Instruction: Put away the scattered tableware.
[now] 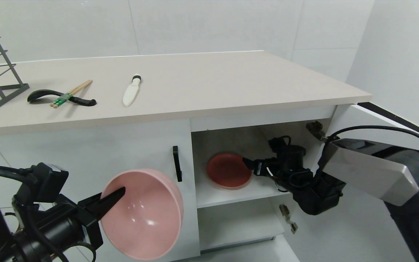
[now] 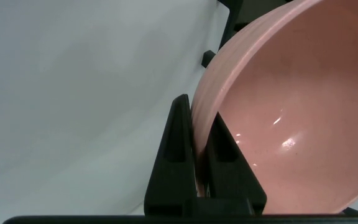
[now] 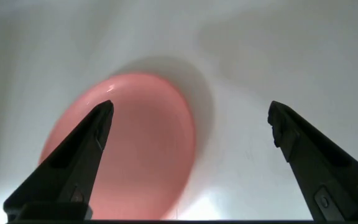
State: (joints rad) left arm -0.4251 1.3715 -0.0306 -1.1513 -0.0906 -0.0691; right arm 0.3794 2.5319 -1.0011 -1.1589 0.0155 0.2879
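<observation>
Far left on the beige laminate countertop (image 1: 213, 83): a dark grey wire rack (image 1: 4, 97), standing at the counter's left end. Next: a black plastic spoon (image 1: 38, 95), lying flat, with a pair of wooden chopsticks (image 1: 76, 90) banded in green resting across its handle. Further right, apart from these: a white flat-bladed utensil (image 1: 131, 94) with a black cap at its far end, lying flat. Below the counter, in front of the closed white cabinet door (image 1: 86, 153) with its black vertical handle (image 1: 176, 163): my left gripper (image 1: 116, 193), clamped on the rim of a pink round bowl (image 1: 147, 218), with one finger inside the wall and one outside. The bowl hangs in the air, tipped on its side, with its hollow turned towards me. Right of the closed door is the open cabinet compartment. A red round plate (image 1: 228, 170) lies flat on its upper white shelf (image 1: 231, 196). My right gripper (image 1: 249, 163) is inside that compartment, just beside the plate's right rim, fingers spread wide with nothing between them. I cannot tell whether a fingertip touches the plate. Far right: the swung-open white door (image 1: 344, 233).
</observation>
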